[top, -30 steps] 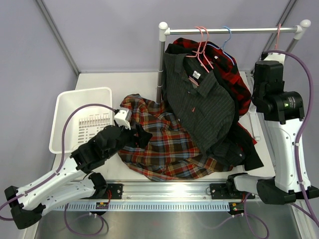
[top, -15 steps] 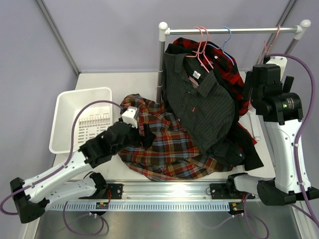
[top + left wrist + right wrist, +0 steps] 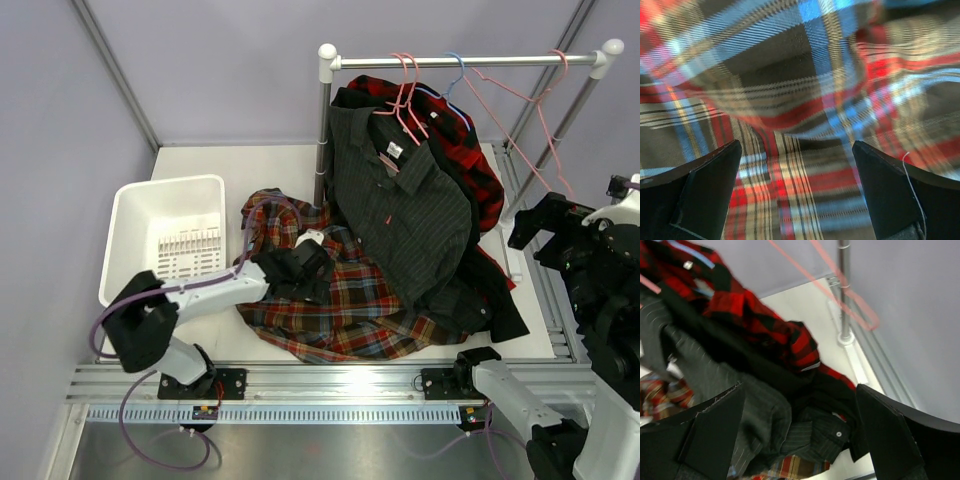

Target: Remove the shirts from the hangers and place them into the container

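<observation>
The red-green-cream plaid shirt [image 3: 350, 300] lies spread on the table, off its hanger. My left gripper [image 3: 300, 268] hovers low over its left part, open; in the left wrist view the plaid [image 3: 805, 100] fills everything between the spread fingers [image 3: 705, 190]. A charcoal pinstriped shirt [image 3: 400, 200], a red-and-black check shirt [image 3: 470, 150] and a black shirt [image 3: 490, 300] hang from pink and blue hangers [image 3: 405, 95]. An empty pink hanger [image 3: 541, 105] dangles from the rail. My right gripper [image 3: 530, 232] is open and empty at the far right. The white container [image 3: 130, 200] holds no shirt.
The rail [image 3: 500, 61] spans the back on grey metal posts [image 3: 323, 130], one standing just behind the plaid shirt. The right wrist view shows the pinstriped shirt [image 3: 765, 410], the check shirt [image 3: 740, 310], the pink hanger [image 3: 810, 277] and the right post [image 3: 842, 290].
The right gripper has opened, let go of the pink hanger now swinging on the rail, and moved toward the front of the table. The left arm has come down over the plaid shirt.
</observation>
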`<state>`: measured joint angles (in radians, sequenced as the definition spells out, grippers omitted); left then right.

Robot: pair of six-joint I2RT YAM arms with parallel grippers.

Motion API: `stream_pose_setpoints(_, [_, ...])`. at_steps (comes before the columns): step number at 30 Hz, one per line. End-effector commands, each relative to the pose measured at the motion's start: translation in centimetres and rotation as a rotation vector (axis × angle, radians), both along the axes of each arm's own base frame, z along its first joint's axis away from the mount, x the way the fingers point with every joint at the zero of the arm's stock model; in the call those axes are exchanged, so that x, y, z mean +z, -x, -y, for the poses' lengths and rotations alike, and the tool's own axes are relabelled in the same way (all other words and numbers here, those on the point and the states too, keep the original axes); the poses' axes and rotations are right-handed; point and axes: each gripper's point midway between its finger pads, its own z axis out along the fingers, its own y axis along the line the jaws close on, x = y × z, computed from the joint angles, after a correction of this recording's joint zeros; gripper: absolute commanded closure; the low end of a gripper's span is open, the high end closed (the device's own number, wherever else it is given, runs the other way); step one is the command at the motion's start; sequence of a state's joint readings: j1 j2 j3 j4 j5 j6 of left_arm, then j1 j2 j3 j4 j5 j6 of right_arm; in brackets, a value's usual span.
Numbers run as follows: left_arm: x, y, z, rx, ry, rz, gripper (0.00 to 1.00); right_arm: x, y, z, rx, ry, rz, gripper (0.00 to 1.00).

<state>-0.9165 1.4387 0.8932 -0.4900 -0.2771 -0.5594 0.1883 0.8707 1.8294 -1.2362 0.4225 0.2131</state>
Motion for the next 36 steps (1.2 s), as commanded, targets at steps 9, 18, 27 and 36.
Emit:
stream_pose_setpoints(9, [2.5,-4.9,6.7,-0.017,0.082,0.067,0.01,-2.1,0.8,-6.9,0.379,-0.12,0.0,0.01])
stream_pose_setpoints(18, [-3.9,-3.9,7.5,-0.004,-0.012,-0.101,0.42,0.8,3.9,-6.8,0.408,-0.131,0.084,0.01])
stream_pose_setpoints(27, [5.1,-3.3,3.9,0.029,-0.022,0.059,1.0,1.1,4.7,-7.7,0.468,-0.14,0.128,0.0])
stream_pose_setpoints(36, [36.0,-2.3,-6.3,0.138,0.236,0.663,1.0,2.1,5.6,-8.9,0.545,-0.161,0.163,0.0])
